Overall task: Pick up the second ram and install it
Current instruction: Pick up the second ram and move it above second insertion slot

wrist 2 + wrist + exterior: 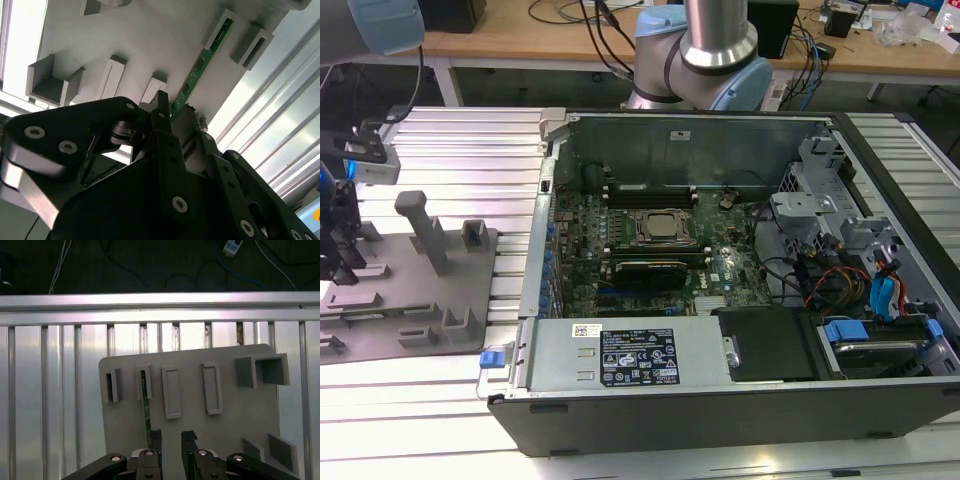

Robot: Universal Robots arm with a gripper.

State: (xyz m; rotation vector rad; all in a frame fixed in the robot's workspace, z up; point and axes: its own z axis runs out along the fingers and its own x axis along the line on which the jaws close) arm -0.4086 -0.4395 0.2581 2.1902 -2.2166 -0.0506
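Note:
The second ram (145, 407) is a thin green stick standing on edge in a slot of the grey tray (225, 430); it also shows in the second wrist view (202, 60). My gripper (171, 437) hovers low over the tray with its black fingers (156, 439) apart, open and holding nothing. In the first wrist view the stick's near end lies just beside one finger. In the second wrist view that end seems to reach into the gap of the gripper (174, 106). In the exterior view the gripper (340, 240) hangs over the tray (470, 320) at the far left.
The open computer case (720, 400) lies at the exterior view's right, with the CPU socket (658, 228) between black memory slots (650, 190). Upright posts (420, 230) and blocks rise from the tray. Ribbed aluminium table (50, 390) surrounds it.

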